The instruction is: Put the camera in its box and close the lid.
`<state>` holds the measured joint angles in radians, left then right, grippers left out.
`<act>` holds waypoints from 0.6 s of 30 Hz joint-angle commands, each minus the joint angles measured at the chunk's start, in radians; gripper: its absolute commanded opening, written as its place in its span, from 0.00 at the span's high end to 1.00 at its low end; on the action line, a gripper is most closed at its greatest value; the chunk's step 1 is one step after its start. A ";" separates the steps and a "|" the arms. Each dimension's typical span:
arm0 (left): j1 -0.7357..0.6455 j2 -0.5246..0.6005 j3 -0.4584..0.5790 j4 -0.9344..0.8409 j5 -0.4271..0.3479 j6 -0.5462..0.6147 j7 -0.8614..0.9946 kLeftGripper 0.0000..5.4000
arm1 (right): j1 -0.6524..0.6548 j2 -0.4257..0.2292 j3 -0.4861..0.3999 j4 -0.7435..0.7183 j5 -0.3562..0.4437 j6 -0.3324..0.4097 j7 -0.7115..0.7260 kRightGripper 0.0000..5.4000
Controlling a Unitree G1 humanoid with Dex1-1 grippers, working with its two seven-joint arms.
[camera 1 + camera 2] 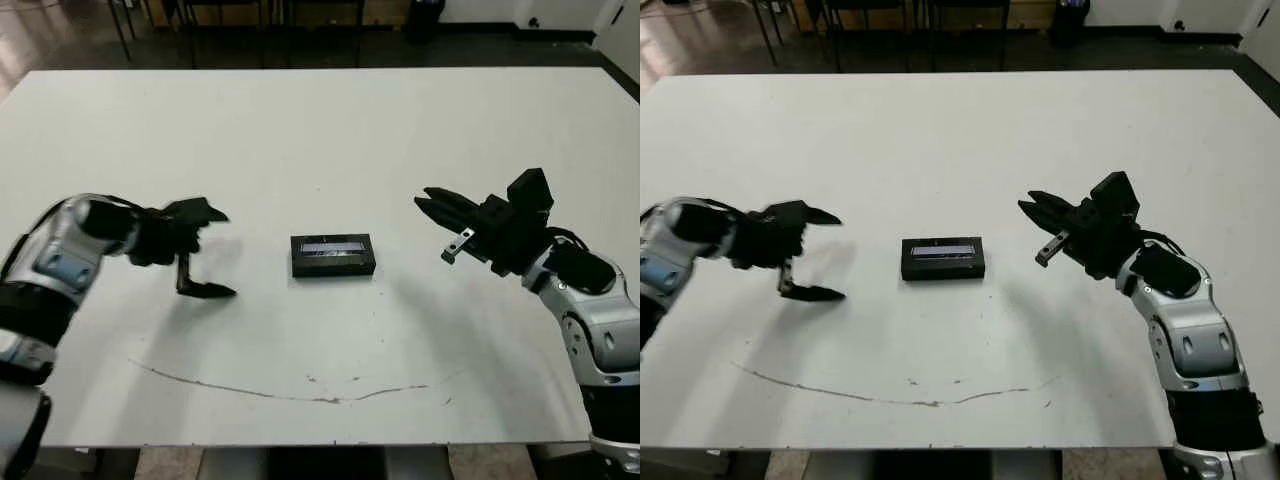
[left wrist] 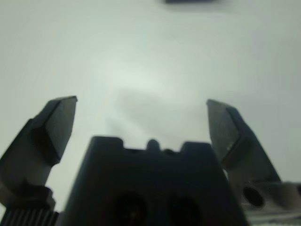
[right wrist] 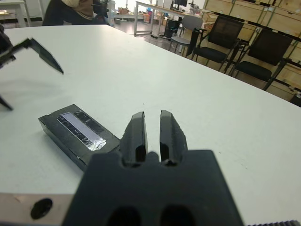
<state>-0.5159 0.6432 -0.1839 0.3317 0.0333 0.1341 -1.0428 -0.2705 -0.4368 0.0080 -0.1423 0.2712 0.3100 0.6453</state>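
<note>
The box [image 1: 333, 255] lies flat near the middle of the white table [image 1: 320, 130], its long side running left to right, and its top face shows a glossy bluish-purple panel framed in black; whether this is the camera [image 3: 81, 129] seated in the tray or a closed cover cannot be told from these views, and no raised flap shows. Nearer than the box, a thin dark scratch [image 1: 290, 392] curves across the tabletop. To the left of the box, well apart from it, the left gripper [image 1: 205, 250] hovers low over the table with its two black fingers spread wide, one reaching far and the other hooked down near the surface, holding nothing. To the right of the box, also apart from it, the right gripper [image 1: 432, 207] points toward the box with its fingers pressed close together, only a thin slit between them, empty. Beyond the far edge of the table stand dark chairs [image 3: 221, 40].
</note>
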 commanded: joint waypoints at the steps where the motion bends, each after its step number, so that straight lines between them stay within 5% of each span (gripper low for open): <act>1: 0.088 -0.099 0.135 -0.171 -0.076 0.165 0.210 0.05 | -0.011 -0.002 0.010 0.013 -0.009 0.017 -0.004 1.00; 8: 0.161 -0.446 0.247 -0.439 -0.177 0.351 0.684 0.34 | -0.022 0.001 0.013 0.015 -0.011 0.022 -0.017 1.00; 18: 0.157 -0.704 0.062 -0.716 -0.216 0.693 0.929 0.80 | -0.017 0.005 -0.003 0.041 -0.015 -0.020 -0.028 1.00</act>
<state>-0.3676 -0.0442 -0.1038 -0.3836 -0.1914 0.7798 -0.1436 -0.2958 -0.4313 0.0107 -0.1167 0.2668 0.2967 0.6226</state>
